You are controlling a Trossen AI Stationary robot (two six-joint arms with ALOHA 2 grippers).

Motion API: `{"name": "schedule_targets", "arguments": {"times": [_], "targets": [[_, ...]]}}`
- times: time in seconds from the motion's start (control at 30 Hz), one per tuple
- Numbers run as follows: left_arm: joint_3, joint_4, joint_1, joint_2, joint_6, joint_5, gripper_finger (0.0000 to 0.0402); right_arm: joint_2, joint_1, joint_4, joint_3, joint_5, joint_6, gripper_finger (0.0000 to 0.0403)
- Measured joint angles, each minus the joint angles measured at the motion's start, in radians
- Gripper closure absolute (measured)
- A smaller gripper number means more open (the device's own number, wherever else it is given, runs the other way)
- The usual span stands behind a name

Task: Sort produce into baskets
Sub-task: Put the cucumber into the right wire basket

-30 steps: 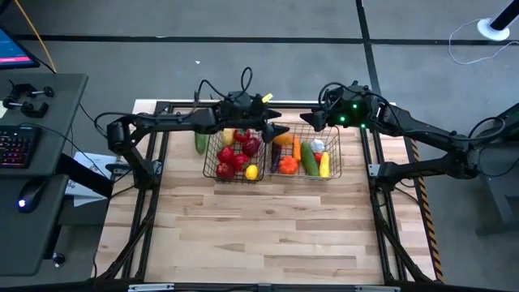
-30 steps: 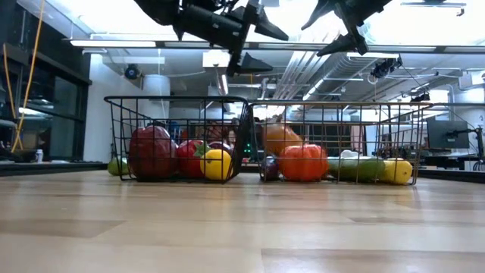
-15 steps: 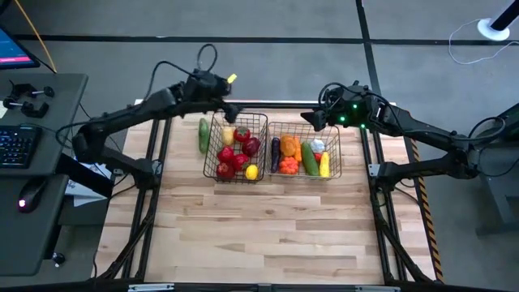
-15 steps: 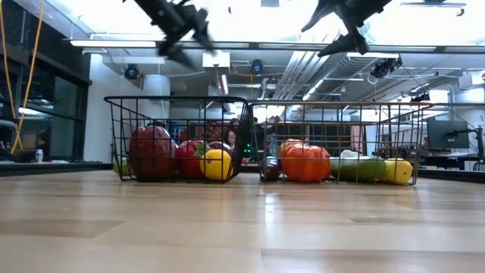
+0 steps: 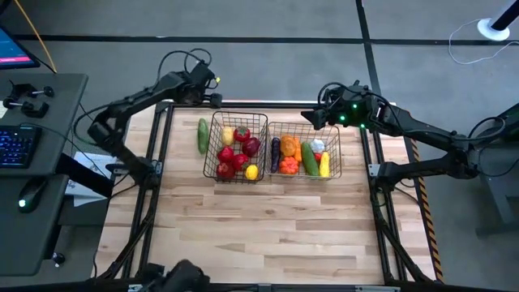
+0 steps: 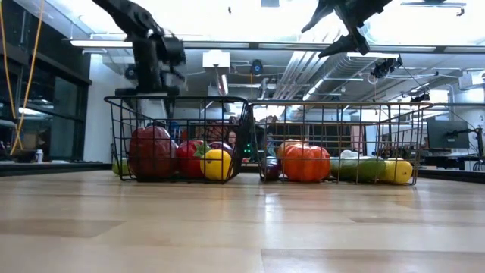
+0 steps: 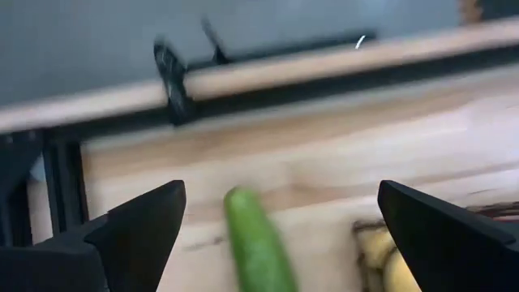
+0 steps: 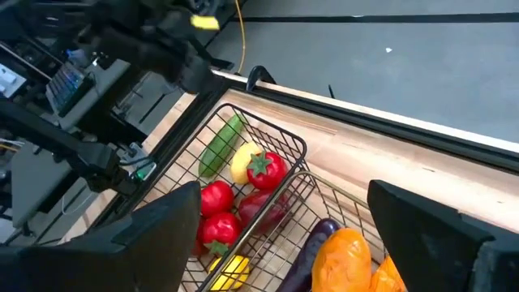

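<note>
Table (image 5: 268, 227): two wire baskets sit side by side at the far edge. Narrower basket (image 5: 236, 148) holds the red produce, a yellow piece and a purple one. Wider basket (image 5: 303, 152) holds an orange pumpkin-shaped piece, carrot, eggplant, green and yellow pieces.

One green cucumber (image 5: 202, 135) lies loose on the wood, just outside the narrow basket's outer wall, lengthwise front to back.

Left gripper (image 5: 212, 88): raised, jaws fully spread, nothing between them. In the left wrist view the cucumber (image 7: 258, 243) lies ahead of and below the jaws, between the two fingers but nearer one of them, its long axis running away from the wrist.

Right gripper (image 5: 312, 118): hangs above the wider basket's far corner, jaws wide, empty. Waiting.

Judgement, step in hand: left arm goes for the cucumber. To do it well:
- centre the jaws over the cucumber's middle;
- close across its narrow width, not along its length;
- descend clear of the basket wall, since the piece lies close beside it;
- lift high enough to clear the rim before crossing to a basket.
</note>
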Motion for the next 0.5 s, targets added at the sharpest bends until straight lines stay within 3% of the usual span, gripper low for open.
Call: {"name": "schedule_targets", "arguments": {"times": [0.23, 0.5], "targets": [[0.000, -0.107, 0.060, 0.118, -0.032, 0.032, 0.0005, 0.000, 0.004, -0.012, 0.000, 0.000, 0.000, 0.0057], [0.000, -0.075, 0.136, 0.213, -0.068, 0.236, 0.0005, 0.021, 0.004, -0.016, 0.000, 0.000, 0.000, 0.0057]]}}
